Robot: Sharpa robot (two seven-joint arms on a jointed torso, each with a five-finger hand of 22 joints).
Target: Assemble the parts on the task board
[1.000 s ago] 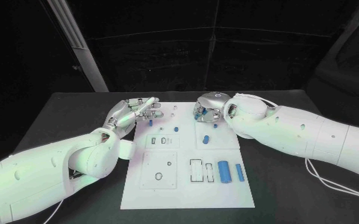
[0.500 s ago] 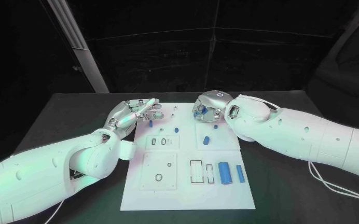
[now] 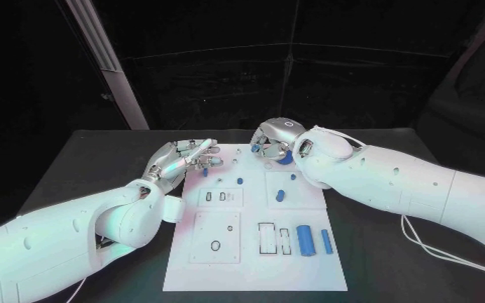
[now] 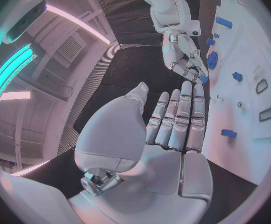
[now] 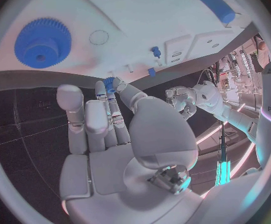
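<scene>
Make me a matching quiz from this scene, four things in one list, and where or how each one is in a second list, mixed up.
Things:
1. left hand
2. right hand
3. big blue gear
4. thick blue cylinder

Place or state:
A. lies flat at the far end of the task board, by the right hand
B. fingers stretched out, holding nothing
C. lies on the board's near right part, beside a thinner blue peg
D. pinches a small blue part at its fingertips

Pairs: 1-B, 2-D, 3-A, 4-C
</scene>
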